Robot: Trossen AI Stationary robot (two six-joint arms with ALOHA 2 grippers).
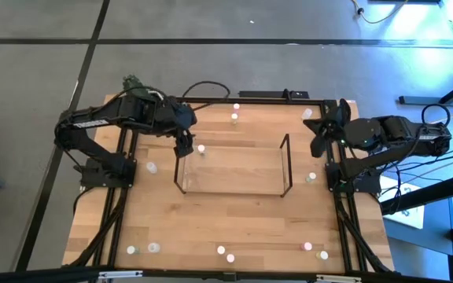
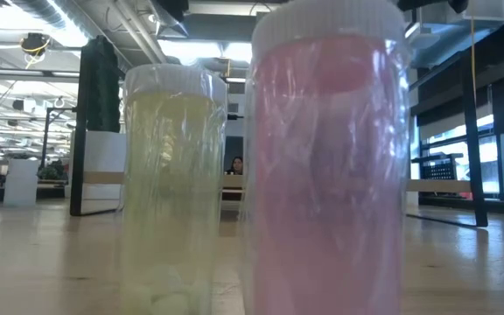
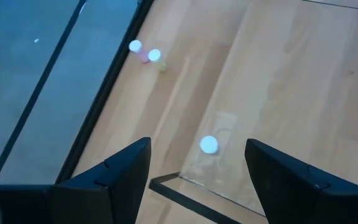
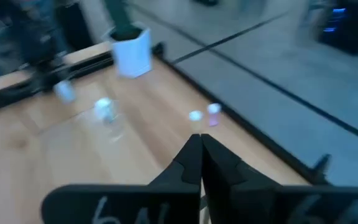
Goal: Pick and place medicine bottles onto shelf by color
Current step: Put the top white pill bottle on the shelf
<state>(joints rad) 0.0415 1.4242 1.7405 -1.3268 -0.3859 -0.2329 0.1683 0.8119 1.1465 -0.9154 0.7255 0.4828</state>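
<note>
1. Overhead, the left tool (image 1: 184,146) hangs at the shelf's (image 1: 232,167) left end, fingers (image 3: 120,174) spread wide and holding nothing.
2. Just beside that tool, one white-capped bottle (image 1: 201,148) stands at the shelf's far left corner; the left wrist view shows it (image 3: 209,145) between the spread fingers, beside the dark frame.
3. At the bench's (image 1: 226,224) right edge, the right tool (image 1: 318,142) moves with its fingers (image 4: 194,155) pressed together, empty.
4. Other bottles dot the bench: two near the far edge (image 1: 235,118), one off the shelf's right end (image 1: 311,178), one to its left (image 1: 152,167), several along the near edge (image 1: 221,251).
5. Low down, a yellowish bottle (image 2: 171,188) and a pink bottle (image 2: 326,162) fill the low view, side by side.
6. Beyond the right tool, a white pot (image 4: 132,51) sits on the bench.
</note>
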